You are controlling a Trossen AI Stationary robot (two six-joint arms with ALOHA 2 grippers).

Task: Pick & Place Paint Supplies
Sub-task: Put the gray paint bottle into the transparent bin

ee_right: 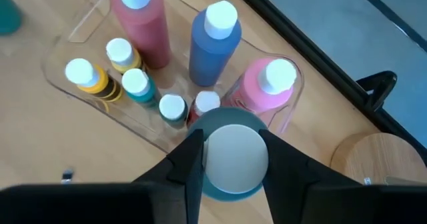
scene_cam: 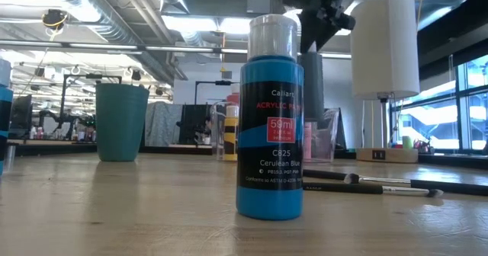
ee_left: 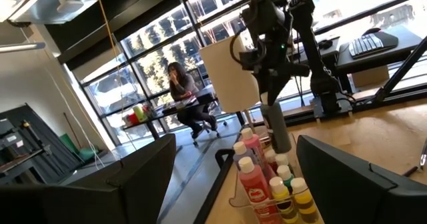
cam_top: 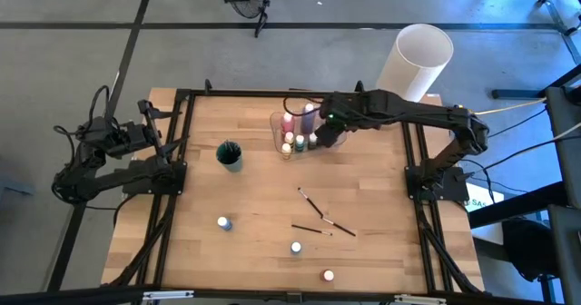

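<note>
The clear tray [ee_right: 87,84] already held pink, blue and small yellow bottles, crowding it. Above it, the right gripper [ee_right: 230,159] clamped a grey, white-capped bottle [ee_right: 233,154]; the left gripper [cam_top: 159,142], well away, gaped wide.

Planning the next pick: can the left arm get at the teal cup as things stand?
Probably yes: the left gripper is open near the table's left edge, and only bare wood lies between it and the teal cup.

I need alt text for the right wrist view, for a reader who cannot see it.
The right gripper holds a white-capped bottle above a clear tray on the wooden table. The tray holds tall pink and blue bottles and small white-capped ones.
</note>
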